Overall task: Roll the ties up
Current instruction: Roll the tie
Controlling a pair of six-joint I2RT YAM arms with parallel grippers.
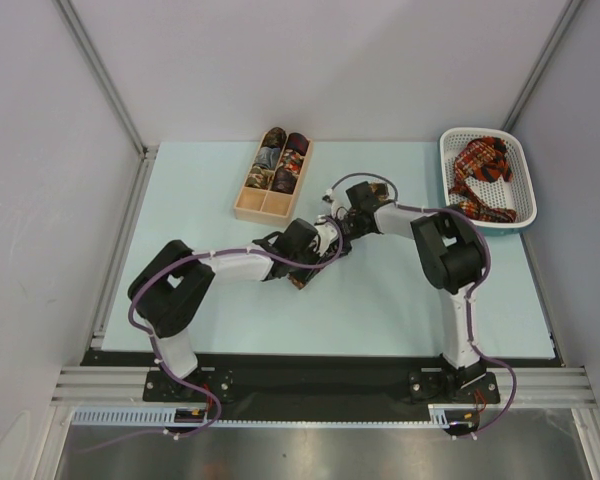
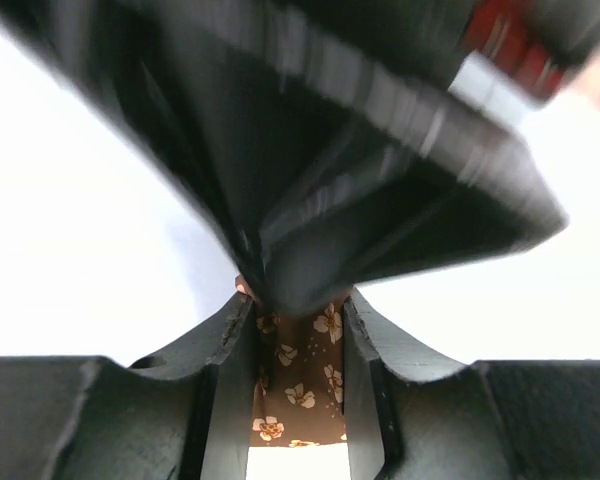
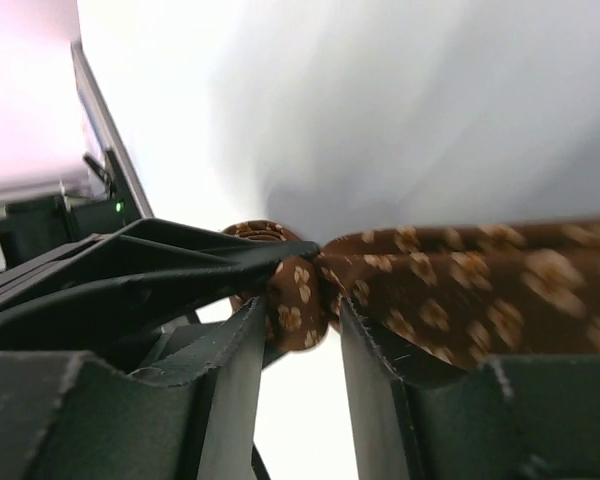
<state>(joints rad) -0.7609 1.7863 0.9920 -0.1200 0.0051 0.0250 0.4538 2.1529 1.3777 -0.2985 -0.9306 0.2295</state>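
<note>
A brown tie [image 2: 302, 385] with small pale flowers fills the gap between my left gripper's [image 2: 298, 318] fingers, and that gripper is shut on it. In the right wrist view the same tie [image 3: 450, 300] runs off to the right, and its rolled end [image 3: 298, 300] sits between the parted fingers of my open right gripper [image 3: 302, 310]. The left gripper's black fingers [image 3: 180, 265] pinch the fabric there from the left. From above, both grippers meet at the table's middle, left gripper [image 1: 306, 270] and right gripper [image 1: 340, 232], and they hide most of the tie.
A light wooden divided box [image 1: 248, 210] behind the grippers holds several rolled ties [image 1: 285, 160]. A white perforated basket [image 1: 450, 150] at the back right holds a red plaid tie [image 1: 480, 175]. Frame posts border the table.
</note>
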